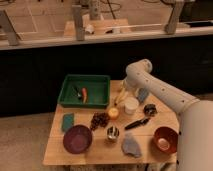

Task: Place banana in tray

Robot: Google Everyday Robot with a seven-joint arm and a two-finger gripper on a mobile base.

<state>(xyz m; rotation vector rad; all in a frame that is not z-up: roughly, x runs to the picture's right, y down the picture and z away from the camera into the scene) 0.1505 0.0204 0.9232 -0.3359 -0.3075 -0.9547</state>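
Observation:
The banana (120,98) is a slim pale yellow piece lying on the wooden table between the tray and a white cup (131,105). The gripper (123,94) hangs from the white arm (150,82) and sits right at the banana's upper end, partly covering it. The tray (85,102) is a dark green bin at the table's back left. It holds a small orange carrot-like piece (84,93) and a dark item (77,91).
On the table are a round yellow-orange fruit (113,113), dark grapes (99,120), a teal pad (68,121), a purple bowl (77,139), a metal cup (113,132), a black utensil (136,123), a grey cloth (132,146) and an orange-brown bowl (165,139). A dark counter wall stands behind.

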